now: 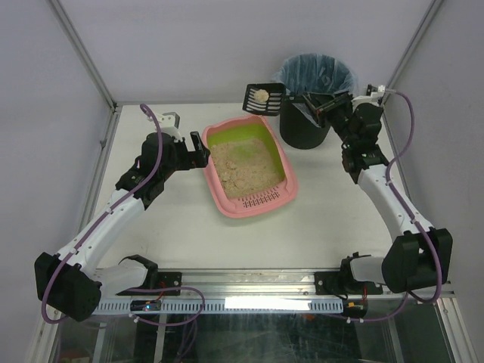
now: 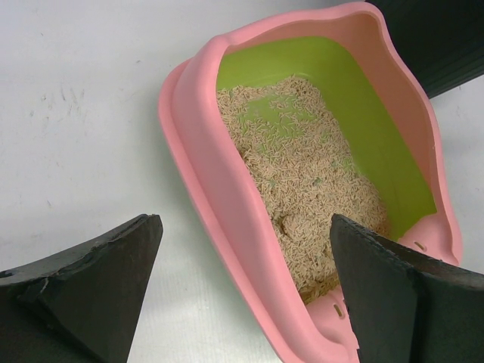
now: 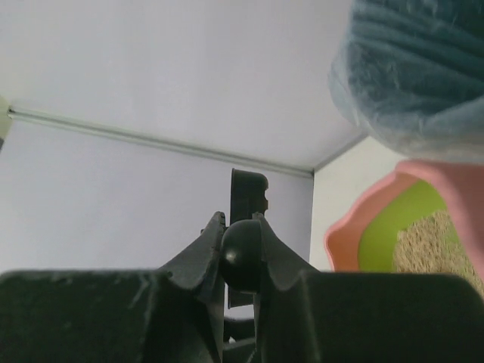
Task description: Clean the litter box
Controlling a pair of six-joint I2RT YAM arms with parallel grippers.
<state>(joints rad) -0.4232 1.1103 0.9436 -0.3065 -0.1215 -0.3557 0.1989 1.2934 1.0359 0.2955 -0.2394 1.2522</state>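
The pink litter box [image 1: 253, 206] with green lining and beige litter [image 1: 243, 170] lies mid-table, its slotted grille at the near end. My left gripper [image 1: 202, 150] is open and straddles the box's left rim [image 2: 219, 189], one finger [image 2: 98, 287] outside over the table and the other [image 2: 401, 295] over the litter [image 2: 310, 174]. My right gripper [image 1: 316, 106] is shut on the handle [image 3: 242, 253] of a black slotted scoop [image 1: 263, 97]. The scoop is held in the air left of the bin and carries a beige clump [image 1: 261, 95]. The scoop head shows edge-on in the right wrist view [image 3: 248, 189].
A black bin with a blue bag [image 1: 314, 83] stands at the back right, just beyond the litter box's far right corner; it also shows in the right wrist view [image 3: 416, 68]. Enclosure walls and metal frame rails border the white table [image 1: 333, 219].
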